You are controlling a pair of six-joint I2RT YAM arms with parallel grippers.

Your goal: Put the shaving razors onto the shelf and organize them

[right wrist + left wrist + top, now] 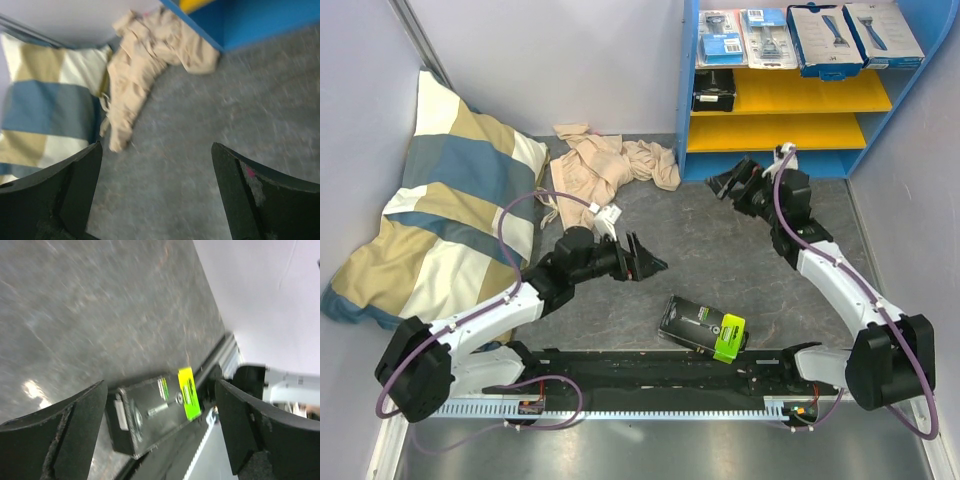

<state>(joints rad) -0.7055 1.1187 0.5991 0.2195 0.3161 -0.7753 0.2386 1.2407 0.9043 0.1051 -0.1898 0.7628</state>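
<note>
Surface: grey mottled table (720, 250) with pale walls around it.
Shelf (692, 110): stands at the far right, with a blue frame and two yellow boards under the top one.
Top board: two blisters (720, 40) (767, 38) on the left and two white boxes (825, 38) (882, 32) on the right, side by side in a row.
Middle board: one black box (714, 90) at its left end.
Loose box (702, 328): black with a lime end, flat on the table near the base rail, between the two arms.
Left gripper (648, 258): jaws spread wide with nothing in them. It is well above the table, and its wrist view shows the loose box between the fingers, a little way off.
Right gripper (720, 180): jaws released and bare. It is just in front of the shelf foot, pointing left toward the cloth.
Cloth (605, 165): beige and crumpled, at the far edge left of the shelf.
Pillow (450, 200): striped, leaning in the left corner and touching the cloth.
</note>
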